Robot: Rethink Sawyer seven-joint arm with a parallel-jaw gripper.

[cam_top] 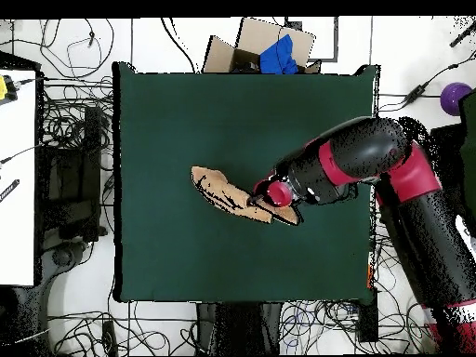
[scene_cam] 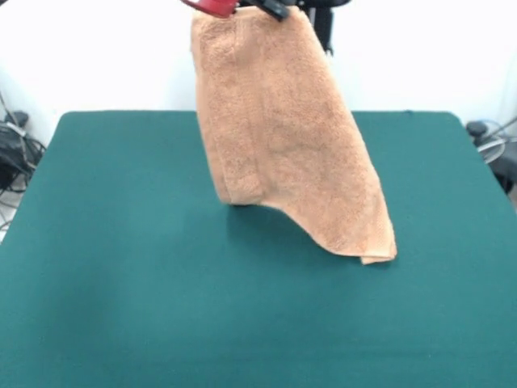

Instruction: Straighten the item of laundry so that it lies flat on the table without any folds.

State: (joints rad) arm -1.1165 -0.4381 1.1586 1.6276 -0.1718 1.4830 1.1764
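- Towel, orange-tan terry rectangle [scene_cam: 283, 137], hangs from gripper [scene_cam: 242, 6], which clasps its top edge.
- Lower corner touches dark green felt table [scene_cam: 121, 283].
- Flattening not yet done; towel must be laid out.

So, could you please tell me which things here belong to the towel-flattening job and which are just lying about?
Part of the job:
- towel, hanging from the tool
- green table

Just lying about:
- cardboard box with blue item
- cables on the floor
- purple ball
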